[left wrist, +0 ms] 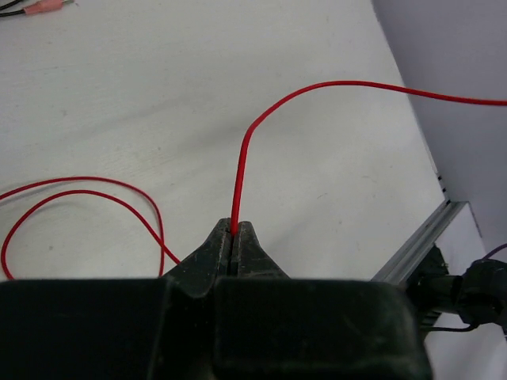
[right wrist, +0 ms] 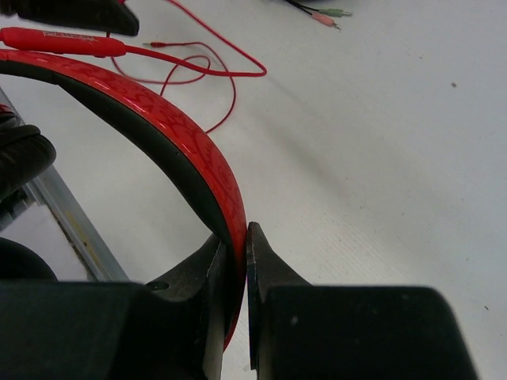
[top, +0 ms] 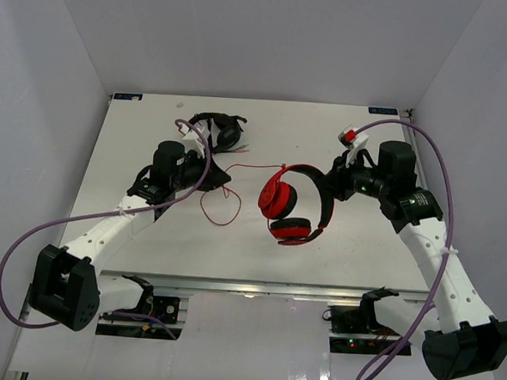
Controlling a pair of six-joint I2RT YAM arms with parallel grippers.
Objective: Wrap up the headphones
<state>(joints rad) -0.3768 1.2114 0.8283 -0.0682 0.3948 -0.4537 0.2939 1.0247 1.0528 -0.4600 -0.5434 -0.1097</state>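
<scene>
1. Reaching toward mid-table with left gripper (left wrist: 233,228), pinched shut on cable (left wrist: 317,85)
2. Right of centre: headphones (top: 283,205), on edge; lifted
3. Reaching inward with right gripper (right wrist: 236,234), clamped on headband (right wrist: 158,119); rest mostly cut off in wrist view

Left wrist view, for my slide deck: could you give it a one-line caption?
Left gripper with jaws shut on the thin red cable, which arcs away over the white table.

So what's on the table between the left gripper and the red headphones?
Between the left gripper and the headphones, only their thin red cable hangs above the table; the top external view shows it.
</scene>
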